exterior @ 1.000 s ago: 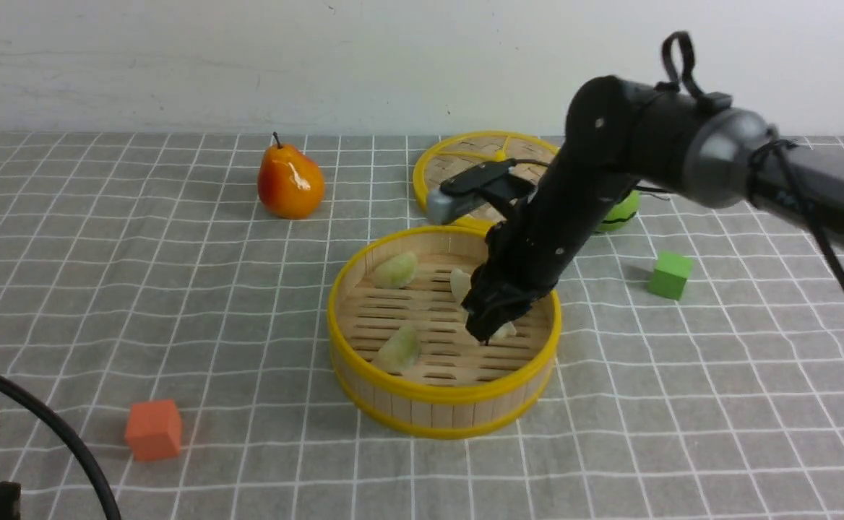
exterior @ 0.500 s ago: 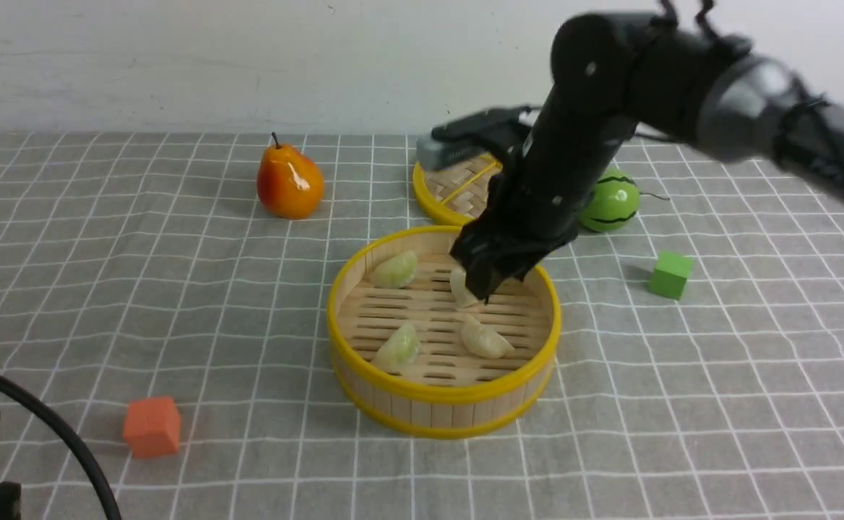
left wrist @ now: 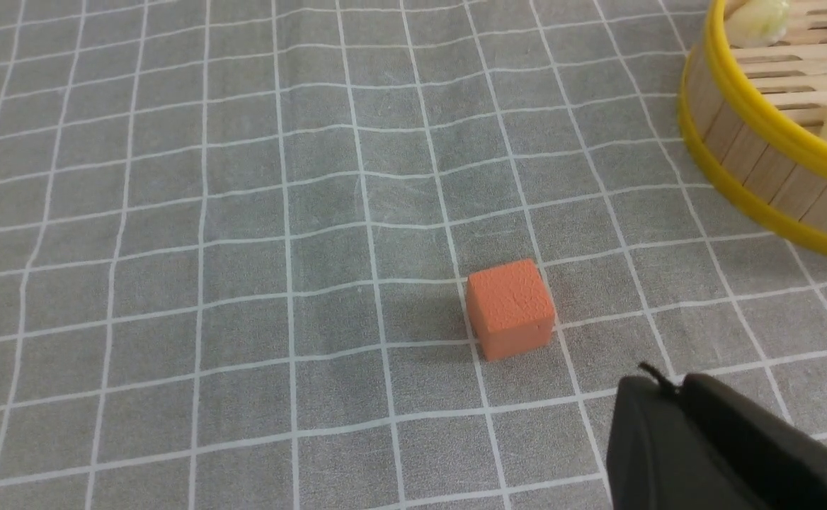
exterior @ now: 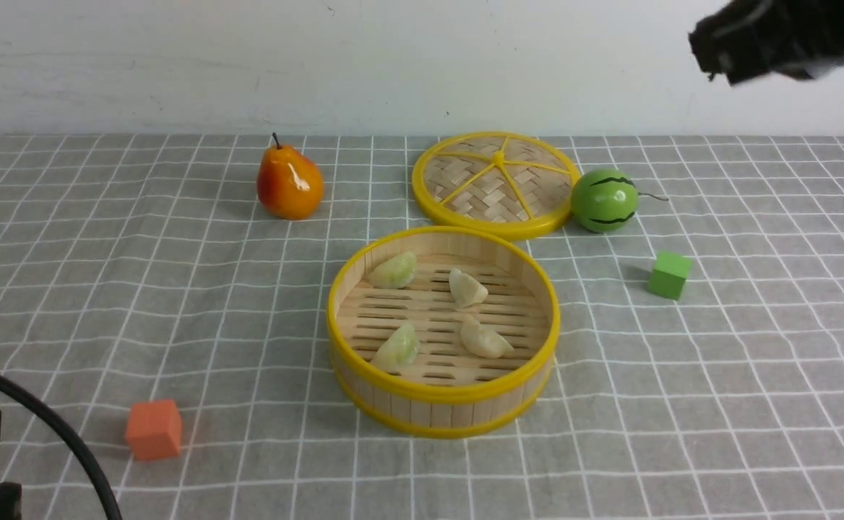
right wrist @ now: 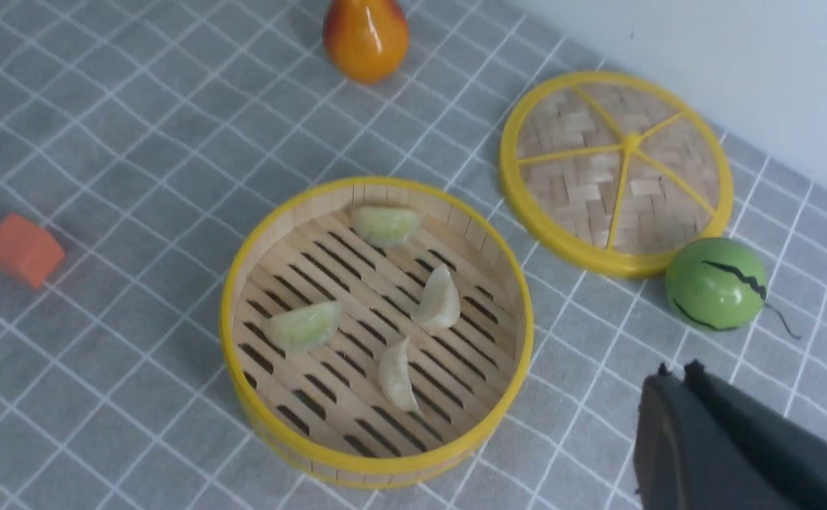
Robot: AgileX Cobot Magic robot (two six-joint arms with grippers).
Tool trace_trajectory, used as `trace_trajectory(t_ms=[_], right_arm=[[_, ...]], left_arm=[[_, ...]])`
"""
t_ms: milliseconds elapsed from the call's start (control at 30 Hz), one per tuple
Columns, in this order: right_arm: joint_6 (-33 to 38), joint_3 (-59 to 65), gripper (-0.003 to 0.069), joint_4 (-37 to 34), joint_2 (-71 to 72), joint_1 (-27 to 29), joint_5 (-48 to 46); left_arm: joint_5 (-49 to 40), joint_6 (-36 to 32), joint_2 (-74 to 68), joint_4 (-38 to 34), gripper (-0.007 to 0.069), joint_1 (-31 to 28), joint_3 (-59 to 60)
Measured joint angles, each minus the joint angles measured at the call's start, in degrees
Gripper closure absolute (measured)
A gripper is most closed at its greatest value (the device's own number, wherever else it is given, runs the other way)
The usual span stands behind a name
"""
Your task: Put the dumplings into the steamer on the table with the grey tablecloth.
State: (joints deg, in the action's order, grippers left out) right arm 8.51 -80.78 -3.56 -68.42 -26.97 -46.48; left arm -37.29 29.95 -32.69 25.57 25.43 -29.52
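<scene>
You see four pleated crescent dumplings (exterior: 467, 287) on the slatted floor of the round bamboo steamer (exterior: 436, 408); left gripper (left wrist: 661, 386) and right gripper (right wrist: 675, 368) both pinched together, empty.

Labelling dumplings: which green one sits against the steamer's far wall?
The rear green dumpling, by the steamer wall nearest the pear; the front green dumpling lies toward the robot-side rim.

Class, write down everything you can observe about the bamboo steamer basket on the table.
The steamer is a round, open basket with an upright wall of pale wooden slats, bright yellow rims top and bottom, and a slatted wooden floor. It stands upright and lidless on the grey tablecloth, near the cloth's middle. Four dumplings, two pale green and two cream, lie apart on its floor. Nothing else touches it.
</scene>
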Motion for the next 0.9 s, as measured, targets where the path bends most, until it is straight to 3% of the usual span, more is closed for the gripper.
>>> trace_trajectory(t_ms=[100,233,367,500,600,900], right_arm=[[-0.05,15.23,0.0678,0.0,8.33,0.0,12.39],[-0.05,40.74,0.0677,0.0,19.22,0.0,37.37],[-0.24,58.31,0.0674,0.0,22.01,0.0,57.52],[-0.24,71.32,0.0672,-0.66,22.13,0.18,70.8],[-0.24,78.65,0.067,-0.81,22.19,0.18,74.4],[-0.13,82.17,0.0664,-6.7,26.33,0.18,66.0]], left_arm=[[0.0,0.0,0.0,0.0,0.0577,0.0,0.0],[0.0,0.0,0.0,0.0,0.0573,0.0,0.0],[0.0,0.0,0.0,0.0,0.0568,0.0,0.0],[0.0,0.0,0.0,0.0,0.0566,0.0,0.0],[0.0,0.0,0.0,0.0,0.0565,0.0,0.0],[-0.16,0.0,0.0,-0.2,0.055,0.0,0.0]])
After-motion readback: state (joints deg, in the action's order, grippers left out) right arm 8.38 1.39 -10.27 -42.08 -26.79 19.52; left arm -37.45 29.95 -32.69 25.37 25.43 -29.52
